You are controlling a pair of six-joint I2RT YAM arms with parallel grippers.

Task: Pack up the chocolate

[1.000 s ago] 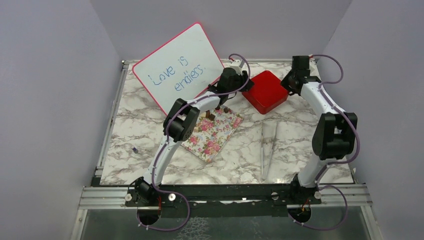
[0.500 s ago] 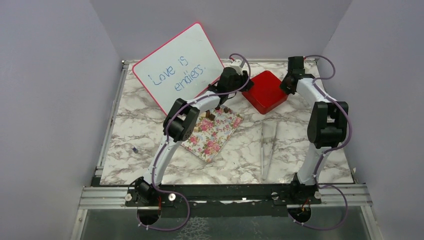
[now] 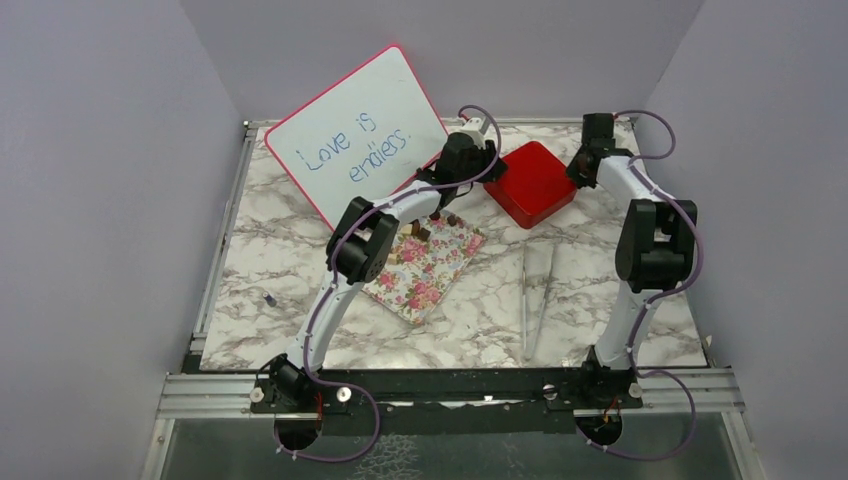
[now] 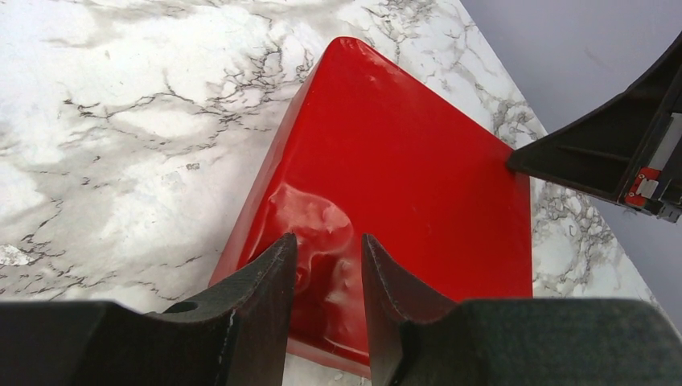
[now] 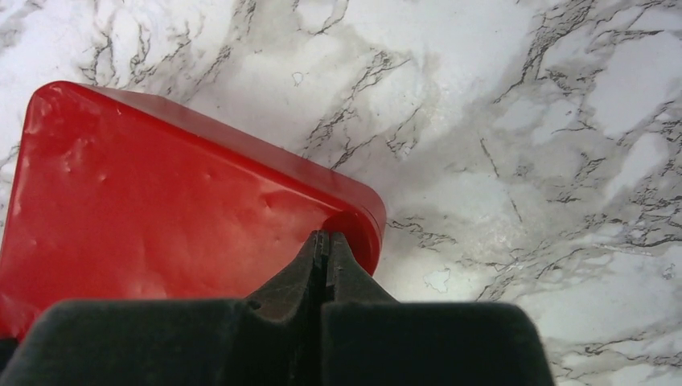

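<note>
Across the marble desk (image 3: pixel 280 250) I saw the whiteboard (image 3: pixel 355 135) at the back, then the red box (image 3: pixel 530 185) and the floral tray (image 3: pixel 425 270). My left end effector (image 4: pixel 328 245) hung slightly parted and empty over the box's edge. The right end effector (image 5: pixel 323 236) was pinched closed on nothing at the box's corner. The chocolate (image 3: pixel 424 233), seemingly a few brown pieces, lay at the tray's far end.

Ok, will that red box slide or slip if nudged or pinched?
Probably slides easily: the red box lies flat on the smooth marble table. Its glossy top looks slippery to pinch. Small dents suggest a thin, light shell.
</note>
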